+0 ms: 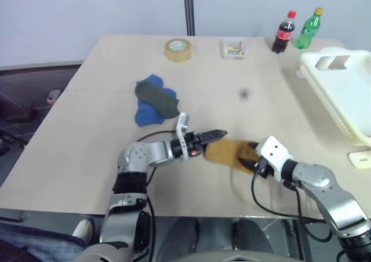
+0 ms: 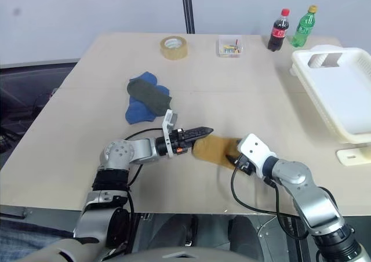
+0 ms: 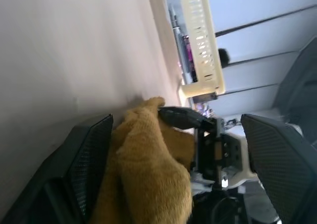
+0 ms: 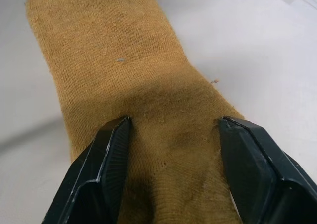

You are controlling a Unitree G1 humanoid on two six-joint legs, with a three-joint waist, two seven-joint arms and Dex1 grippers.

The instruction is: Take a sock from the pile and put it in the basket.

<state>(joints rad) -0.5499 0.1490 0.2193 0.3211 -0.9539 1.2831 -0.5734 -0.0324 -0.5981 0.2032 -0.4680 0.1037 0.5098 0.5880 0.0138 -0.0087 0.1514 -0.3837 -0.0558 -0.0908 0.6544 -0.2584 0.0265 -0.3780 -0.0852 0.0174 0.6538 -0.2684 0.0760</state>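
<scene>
My right gripper (image 4: 171,172) is standing with its fingers spread across the mustard sock (image 4: 133,85), whose cloth is bunching between them on the table (image 1: 87,157). My left gripper (image 1: 217,135) is gaping wide over the sock's other end. The basket (image 1: 342,94) is sitting well apart, beyond my right arm; the pile (image 1: 153,99) is lying beyond my left.

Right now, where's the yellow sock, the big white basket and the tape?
yellow sock (image 4: 114,50): right wrist view, its flat middle.
basket (image 2: 307,60): right eye view, its near-left rim.
tape roll (image 2: 174,48): right eye view, its outer side.
</scene>
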